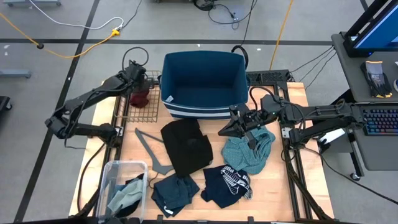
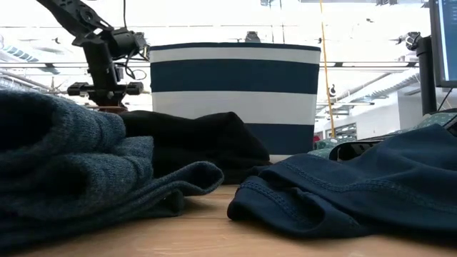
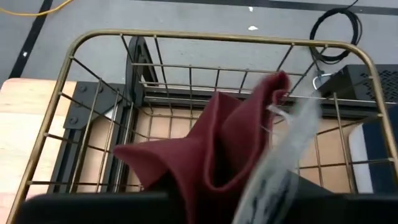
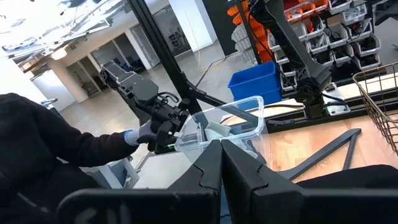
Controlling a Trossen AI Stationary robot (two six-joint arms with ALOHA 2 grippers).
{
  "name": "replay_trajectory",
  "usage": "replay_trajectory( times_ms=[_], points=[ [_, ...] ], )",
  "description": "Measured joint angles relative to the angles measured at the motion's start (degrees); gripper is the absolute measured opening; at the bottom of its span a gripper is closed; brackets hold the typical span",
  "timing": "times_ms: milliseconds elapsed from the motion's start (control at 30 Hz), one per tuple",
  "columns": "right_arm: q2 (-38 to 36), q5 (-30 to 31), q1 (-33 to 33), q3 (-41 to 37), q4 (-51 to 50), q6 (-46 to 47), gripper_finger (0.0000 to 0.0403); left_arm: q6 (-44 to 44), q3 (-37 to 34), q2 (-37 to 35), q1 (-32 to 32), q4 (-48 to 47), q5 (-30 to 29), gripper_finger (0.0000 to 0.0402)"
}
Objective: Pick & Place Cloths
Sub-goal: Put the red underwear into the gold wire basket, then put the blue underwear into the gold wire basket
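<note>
My left gripper (image 1: 140,87) is above the gold wire basket (image 1: 134,111) at the table's far left, partly open and opening at the maroon cloth (image 3: 217,143). My right gripper (image 1: 239,124) is shut and empty, level, pointing toward the table's left, between the black cloth (image 1: 186,146) and the teal checked cloth (image 1: 250,152). The navy cloth with white print (image 1: 227,183) and the dark teal cloth (image 1: 174,191) lie flat near the front edge. A pale green cloth (image 1: 126,194) lies in a clear plastic bin (image 1: 112,169). My left gripper is opening at the maroon cloth from above, over the wire basket (image 3: 93,50). The gripper's own body hides the place of contact at the edge of the wrist view. The cloth is bunched in folds (image 3: 186,155) with a white tag (image 3: 292,130) beside it.
A blue basket with white stripes (image 1: 205,84) stands at the far middle. A grey triangular hanger (image 1: 149,146) lies left of the black cloth. In the right wrist view a dark sleeve (image 4: 50,143) shows beyond the table.
</note>
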Motion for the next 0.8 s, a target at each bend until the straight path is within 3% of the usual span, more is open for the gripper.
replay_trajectory(
  times_ms=[233, 433, 600, 800],
  points=[
    [0.0, 0.0, 0.0, 0.0, 0.0, -0.28, 0.0, -0.25, 0.0, -3.08, -0.04, -0.31, 3.77, 0.0175],
    [0.0, -0.26, 0.0, 0.0, -0.07, -0.17, 0.0, -1.46, 0.0, -10.19, -0.04, -0.23, 10.63, 0.0225],
    [0.0, -0.26, 0.0, 0.0, -0.41, -0.15, 0.0, -3.62, 0.0, -18.17, -0.8, -0.2, 17.52, 0.0236],
    [0.02, -0.28, 0.0, 0.0, -0.42, -0.15, 0.0, -7.19, 0.02, -27.21, -7.44, -0.18, 22.53, 0.0236]
  ],
)
